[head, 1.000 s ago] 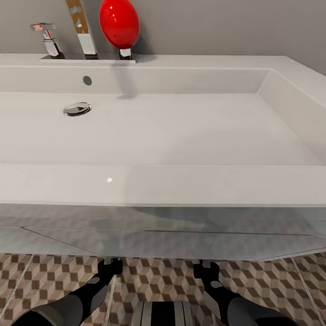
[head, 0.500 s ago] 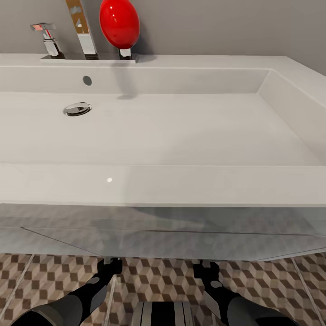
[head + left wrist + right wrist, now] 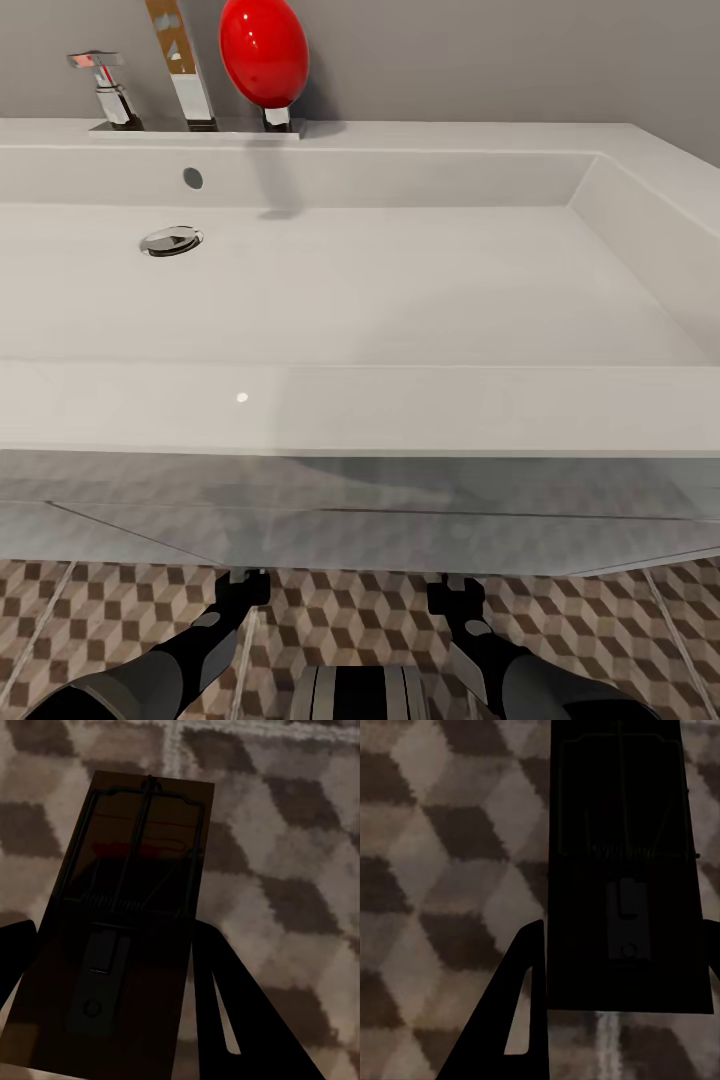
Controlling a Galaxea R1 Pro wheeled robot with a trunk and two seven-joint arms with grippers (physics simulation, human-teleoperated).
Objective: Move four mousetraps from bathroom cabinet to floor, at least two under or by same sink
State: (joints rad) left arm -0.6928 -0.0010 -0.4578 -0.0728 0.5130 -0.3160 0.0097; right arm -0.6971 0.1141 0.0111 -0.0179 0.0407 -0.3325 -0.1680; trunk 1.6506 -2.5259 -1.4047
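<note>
The white sink (image 3: 360, 410) spans the head view, and both my arms reach under its front edge over the cube-patterned bathroom floor (image 3: 340, 615). In the left wrist view a brown wooden mousetrap (image 3: 127, 870) with wire parts sits between the dark fingers of my left gripper (image 3: 116, 926), just above the tiles. In the right wrist view a second mousetrap (image 3: 622, 832) lies between the fingers of my right gripper (image 3: 624, 922), also close over the floor (image 3: 450, 870). Both fingers press the traps' long edges. The cabinet is out of view.
A chrome tap (image 3: 185, 70), a handle (image 3: 105, 85) and a red oval object (image 3: 263, 50) stand on the sink's back ledge by the grey wall. The round drain (image 3: 171, 240) lies in the basin. My trunk (image 3: 360, 692) shows at the bottom.
</note>
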